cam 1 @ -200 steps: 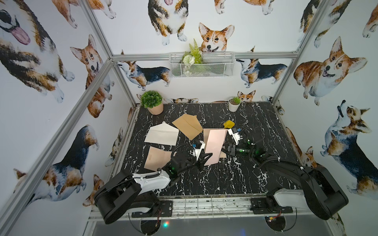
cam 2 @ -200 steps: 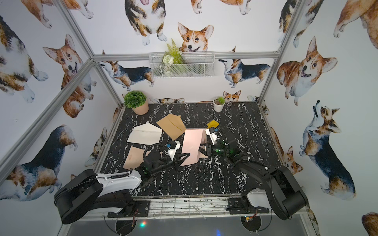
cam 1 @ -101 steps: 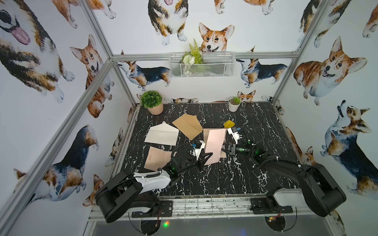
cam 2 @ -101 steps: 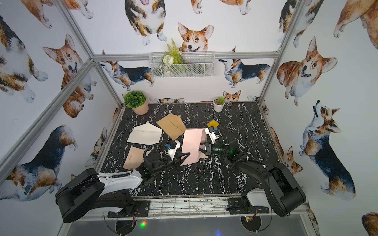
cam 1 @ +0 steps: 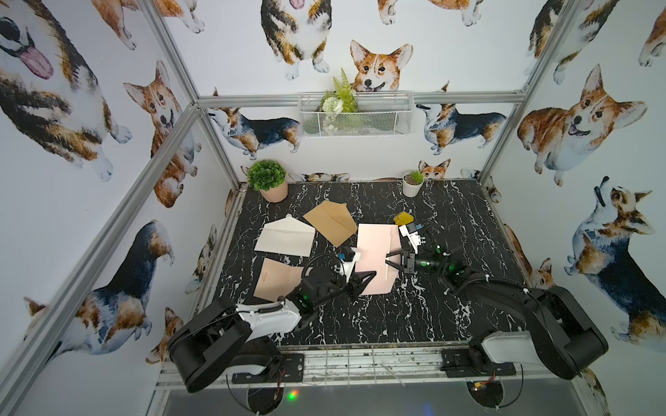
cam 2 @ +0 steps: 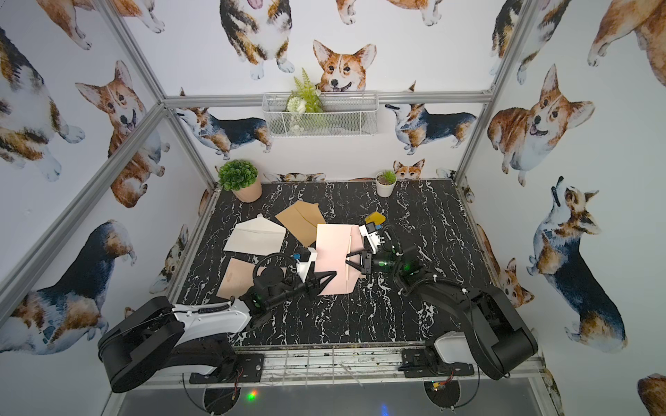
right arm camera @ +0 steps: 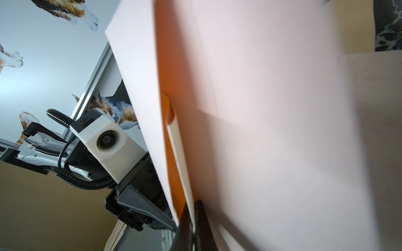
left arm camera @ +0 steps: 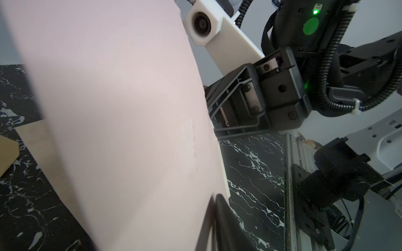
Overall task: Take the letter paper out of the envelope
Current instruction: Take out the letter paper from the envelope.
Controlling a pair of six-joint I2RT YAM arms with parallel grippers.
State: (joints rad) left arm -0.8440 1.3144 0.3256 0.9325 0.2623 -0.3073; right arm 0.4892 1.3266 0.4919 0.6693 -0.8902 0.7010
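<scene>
Found the right hand clenched on the thin edge of the cream letter paper, at the open side of the pale pink paper envelope. Saw only a narrow strip of that sheet along the opening, the rest inside the envelope. Noted the envelope raised off the black white-veined marble counter, mid-counter, between the two hands.

Located the left hand at the envelope's near corner. Saw one dark finger against the pink face in the left wrist view, the other right beside it. Could not tell whether released or gripping.

Logged flat on the counter, left of the pink envelope:
- a tan kraft paper envelope just beside its far corner
- a white paper envelope further left
- a peach-coloured flat paper piece partly under the left arm

Noted a small yellow object beyond the right wrist camera.
</scene>
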